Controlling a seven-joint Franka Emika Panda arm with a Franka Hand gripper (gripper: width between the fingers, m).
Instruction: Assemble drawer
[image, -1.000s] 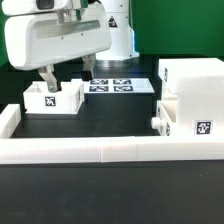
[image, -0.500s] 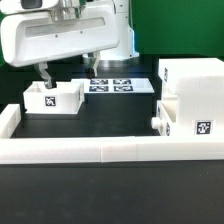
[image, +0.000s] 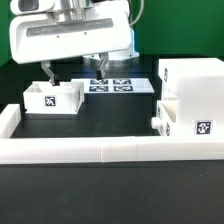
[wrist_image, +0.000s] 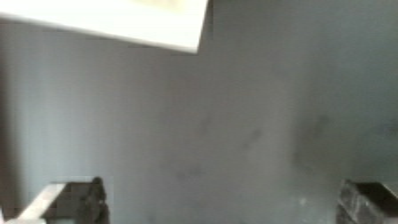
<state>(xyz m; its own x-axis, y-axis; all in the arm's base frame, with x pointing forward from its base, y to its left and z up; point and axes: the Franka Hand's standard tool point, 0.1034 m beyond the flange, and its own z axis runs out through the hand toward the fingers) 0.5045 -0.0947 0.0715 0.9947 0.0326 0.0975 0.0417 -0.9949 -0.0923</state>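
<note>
A small open-top white tray (image: 52, 98) with a tag stands at the exterior view's left. The tall white housing (image: 192, 80) stands at the right. A second tray (image: 188, 122) sits part-way in the housing's lower slot, its knob pointing left. My gripper (image: 75, 72) hangs open and empty above the table, just behind and right of the left tray. One finger (image: 50, 72) is over the tray's back edge. In the wrist view the gripper (wrist_image: 215, 192) is open over dark table, with a blurred white corner (wrist_image: 134, 22) that I cannot identify.
The marker board (image: 122, 85) lies flat behind the gripper. A low white wall (image: 100, 150) runs along the table's front and turns up the left side. Dark table surface lies between the left tray and the housing.
The gripper has shifted a little toward the exterior view's right, still open. The trays and the housing have not moved.
</note>
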